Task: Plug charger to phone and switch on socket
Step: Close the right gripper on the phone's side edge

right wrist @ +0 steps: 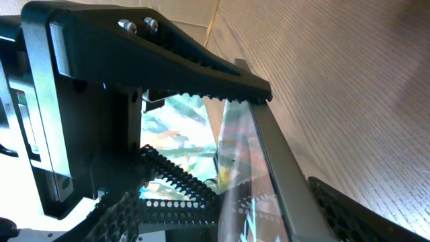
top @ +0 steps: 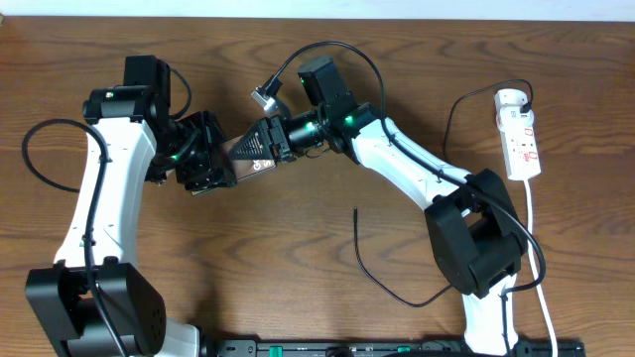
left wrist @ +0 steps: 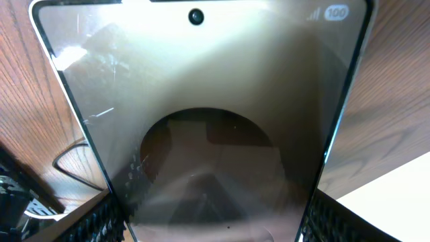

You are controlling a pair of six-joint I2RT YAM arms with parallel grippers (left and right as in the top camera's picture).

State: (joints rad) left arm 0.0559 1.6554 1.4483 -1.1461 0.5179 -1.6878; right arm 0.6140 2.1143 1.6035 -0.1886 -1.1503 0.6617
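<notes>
The phone (top: 248,149) is held off the table between both arms, its screen with white lettering facing up. My left gripper (top: 211,167) is shut on its sides. In the left wrist view the dark screen (left wrist: 215,101) fills the frame between the fingers (left wrist: 211,225). My right gripper (top: 268,139) is at the phone's other end. In the right wrist view its jaws (right wrist: 235,222) stand wide apart around the phone's edge (right wrist: 269,161). The charger cable (top: 397,293) lies on the table, its tip (top: 357,210) free. Its black plug (top: 524,96) sits in the white socket strip (top: 520,139) at the far right.
The strip's thick white cord (top: 536,248) runs down the right side towards the front edge. The thin black cable loops beside the right arm's base (top: 476,238). The table (top: 258,258) is brown wood.
</notes>
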